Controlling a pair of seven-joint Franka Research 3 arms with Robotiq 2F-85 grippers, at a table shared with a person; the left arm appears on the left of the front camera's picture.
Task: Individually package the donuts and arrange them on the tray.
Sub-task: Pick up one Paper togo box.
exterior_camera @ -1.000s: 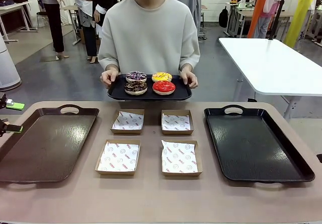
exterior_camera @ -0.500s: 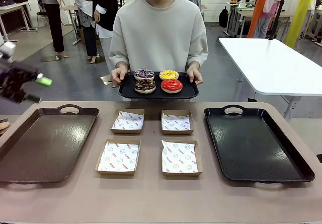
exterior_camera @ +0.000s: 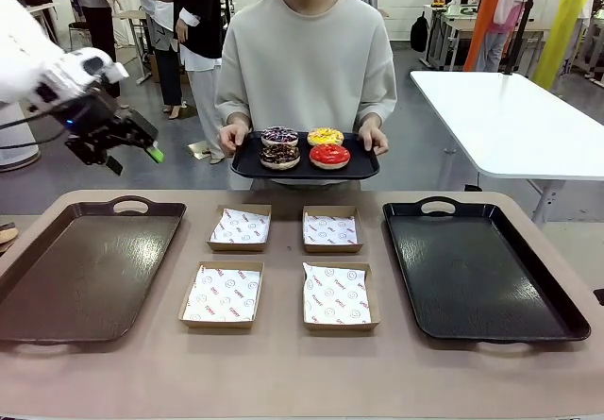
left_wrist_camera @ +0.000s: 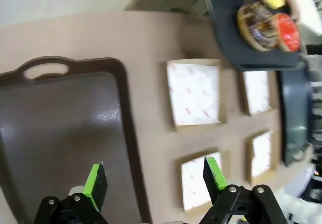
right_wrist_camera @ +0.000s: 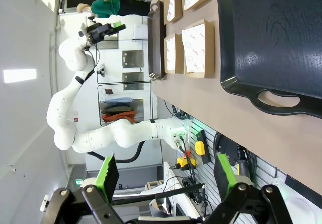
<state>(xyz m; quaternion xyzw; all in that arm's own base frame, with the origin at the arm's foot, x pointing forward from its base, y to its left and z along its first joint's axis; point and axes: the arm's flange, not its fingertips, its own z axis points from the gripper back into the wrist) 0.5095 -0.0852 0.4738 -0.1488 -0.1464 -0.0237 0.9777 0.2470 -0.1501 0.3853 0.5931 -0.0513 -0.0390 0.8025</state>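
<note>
**Q:** Fig. legend, near to far. What's in the fg?

**Op:** (a) On the table [exterior_camera: 283,373] I see four paper-lined cartons in a 2x2 grid. The front row is near-L box [exterior_camera: 222,294] and near-R box [exterior_camera: 339,295]. Behind them are far-L box [exterior_camera: 240,227] and far-R box [exterior_camera: 331,228]. All are empty. A brown tray [exterior_camera: 85,278] flanks them at L and a black tray [exterior_camera: 472,278] at R, both bare. I can't tell which is the target.

**Q:** Grippers?

**Op:** (b) My L gripper [exterior_camera: 134,159] hangs high over the far-L corner, fingers spread wide w/ nothing between them. Its wrist view [left_wrist_camera: 155,181] looks down on the brown tray and boxes. My R gripper [right_wrist_camera: 166,173] is likewise spread and empty, looking along the table from its R end.

**Q:** Donuts?

**Op:** (c) Farthest back, all four sit on a small serving tray [exterior_camera: 302,171]. A person [exterior_camera: 307,61] holds it at both ends, beyond the table's far edge. The front pair is choc donut [exterior_camera: 279,157] and red donut [exterior_camera: 330,156]. The back pair is sprinkled donut [exterior_camera: 279,136] and yellow donut [exterior_camera: 326,136]. They are packed close, neighbours approx. touching.

**Q:** Handling?

**Op:** My judgement: light, soft and easily crushed. The glaze is prob. tacky and will smear or shed sprinkles if pinched from above. I'd grip across the outer flank below the icing, w/ wide jaws and a gentle squeeze. The tight packing leaves only the outward sides free, so I'd start w/ the front pair.
</note>
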